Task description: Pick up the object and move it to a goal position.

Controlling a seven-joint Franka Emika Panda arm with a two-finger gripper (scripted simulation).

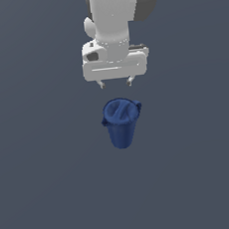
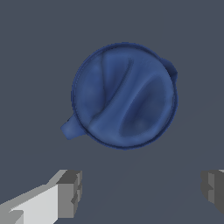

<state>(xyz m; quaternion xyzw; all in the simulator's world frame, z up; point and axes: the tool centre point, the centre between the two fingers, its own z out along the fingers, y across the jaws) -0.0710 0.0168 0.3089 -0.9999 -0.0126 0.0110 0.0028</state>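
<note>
My fingers (image 2: pixel 142 192) are spread wide with nothing between them, hovering above the worktop (image 1: pixel 39 184), ready to straddle the bin (image 1: pixel 121 122). The bin stands upright just ahead of them, untouched, its rim facing up.

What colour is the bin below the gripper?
Dark blue bin, clearest in the wrist view.

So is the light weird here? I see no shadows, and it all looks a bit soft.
Exterior view: flat, even light, no cast shadow under the blue bin or gripper; edges slightly soft. Wrist view: the bin's surface looks smeared, the fingers crisper; no glare.
</note>
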